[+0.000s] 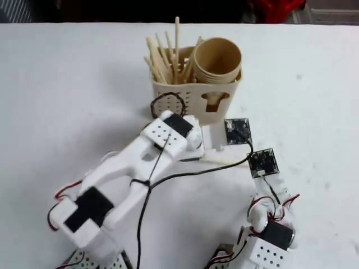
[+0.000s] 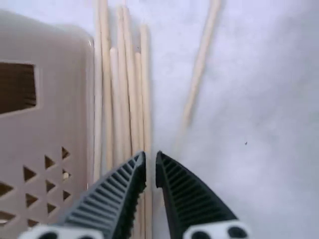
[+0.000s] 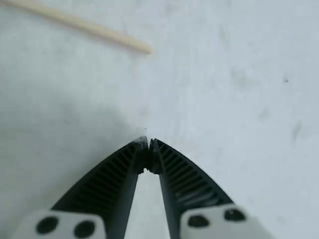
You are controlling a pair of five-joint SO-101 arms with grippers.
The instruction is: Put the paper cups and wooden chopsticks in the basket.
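Paper cups (image 1: 217, 59) are stacked inside the basket (image 1: 190, 91), with a bundle of wooden chopsticks (image 1: 164, 63) stood beside them. Several chopsticks are left on the desk (image 1: 67, 84), so the task is judged not yet complete. The right gripper (image 3: 148, 144) has jaws closed on nothing. The left gripper (image 2: 151, 159) is at the basket wall, and whether its jaws grip anything cannot be told.

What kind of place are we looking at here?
Probably a robotics lab bench: left arm and right arm on a white table, plus a staged basket of chopsticks and paper cups.
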